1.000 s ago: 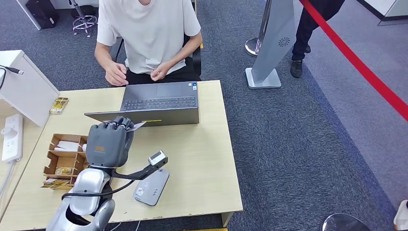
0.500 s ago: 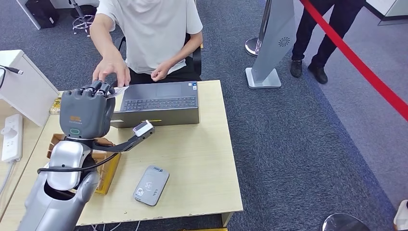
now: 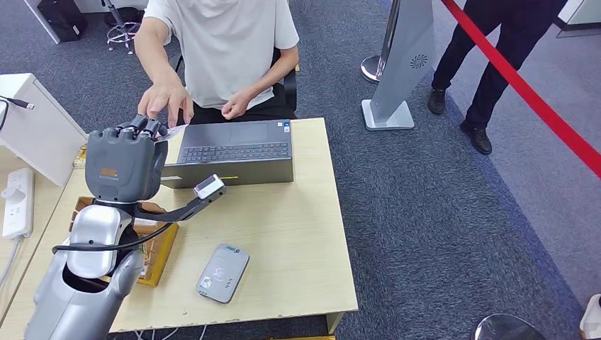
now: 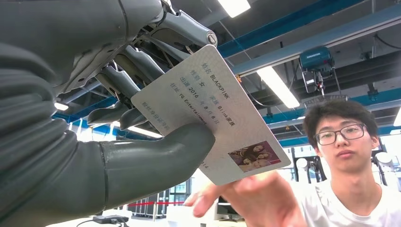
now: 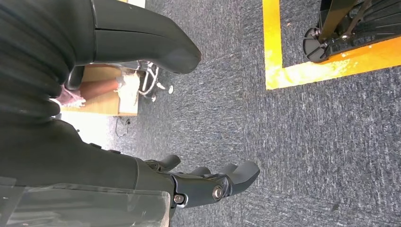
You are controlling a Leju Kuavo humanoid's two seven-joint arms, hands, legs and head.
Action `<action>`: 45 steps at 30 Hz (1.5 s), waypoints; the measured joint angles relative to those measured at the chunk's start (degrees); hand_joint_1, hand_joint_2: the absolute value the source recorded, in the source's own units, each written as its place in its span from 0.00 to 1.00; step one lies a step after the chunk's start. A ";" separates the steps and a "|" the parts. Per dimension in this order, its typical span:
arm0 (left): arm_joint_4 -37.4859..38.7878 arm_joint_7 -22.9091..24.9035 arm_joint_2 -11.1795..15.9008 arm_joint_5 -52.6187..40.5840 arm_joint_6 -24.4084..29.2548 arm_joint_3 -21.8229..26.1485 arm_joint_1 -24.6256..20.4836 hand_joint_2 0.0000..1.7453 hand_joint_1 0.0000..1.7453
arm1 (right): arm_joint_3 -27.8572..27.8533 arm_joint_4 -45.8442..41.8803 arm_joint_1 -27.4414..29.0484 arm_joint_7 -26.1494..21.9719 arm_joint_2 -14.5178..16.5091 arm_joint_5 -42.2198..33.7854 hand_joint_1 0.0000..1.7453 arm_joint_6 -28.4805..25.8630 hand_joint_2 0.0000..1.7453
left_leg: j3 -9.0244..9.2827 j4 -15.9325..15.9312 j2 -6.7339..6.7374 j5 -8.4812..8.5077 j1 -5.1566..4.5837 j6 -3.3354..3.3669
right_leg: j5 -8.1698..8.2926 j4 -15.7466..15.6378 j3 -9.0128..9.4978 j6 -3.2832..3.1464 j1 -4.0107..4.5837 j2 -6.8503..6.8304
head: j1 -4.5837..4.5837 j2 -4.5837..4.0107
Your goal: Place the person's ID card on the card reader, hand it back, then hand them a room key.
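My left hand is raised over the table's far left side and pinches the white ID card between thumb and fingers. The left wrist view shows the ID card close up, with printed text and a small photo, and my left hand around it. The seated person's hand reaches to the card's far edge; their fingers touch the card from underneath. The grey card reader lies flat near the table's front edge. My right hand hangs over the carpet, holding nothing, fingers apart.
An open laptop stands at the table's far side in front of the person. A brown cardboard organiser with cards sits at my left arm. A white box and power strip are at far left. Another person stands by a red barrier.
Over the second my left hand moved from beside the laptop's left corner and carried the card up to the person. The person's hand reached out and now touches the card.
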 joint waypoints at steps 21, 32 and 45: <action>10.62 1.23 4.41 1.44 13.69 4.96 -10.26 1.00 1.00 | 1.56 0.00 -0.18 1.03 0.00 2.73 0.00 0.15 1.00 | 0.02 0.00 0.05 0.11 0.01 -0.06 | 0.04 0.13 -0.11 -0.05 0.00 0.06 | -0.08 0.00; 20.55 0.37 5.27 0.64 15.67 9.17 -15.65 1.00 1.00 | 2.55 0.00 -0.36 0.96 0.00 2.91 0.00 0.60 1.00 | -0.02 0.01 -0.01 0.14 -0.01 -0.09 | 0.04 0.15 -0.09 -0.04 -0.01 0.03 | -0.26 0.00; 21.51 0.14 6.01 -0.19 14.28 10.25 -14.11 1.00 1.00 | 2.60 0.00 -0.40 0.97 0.00 2.52 0.00 0.70 1.00 | -0.04 -0.01 0.00 0.12 -0.02 -0.07 | 0.02 0.15 -0.12 -0.02 -0.02 0.03 | -0.26 -0.01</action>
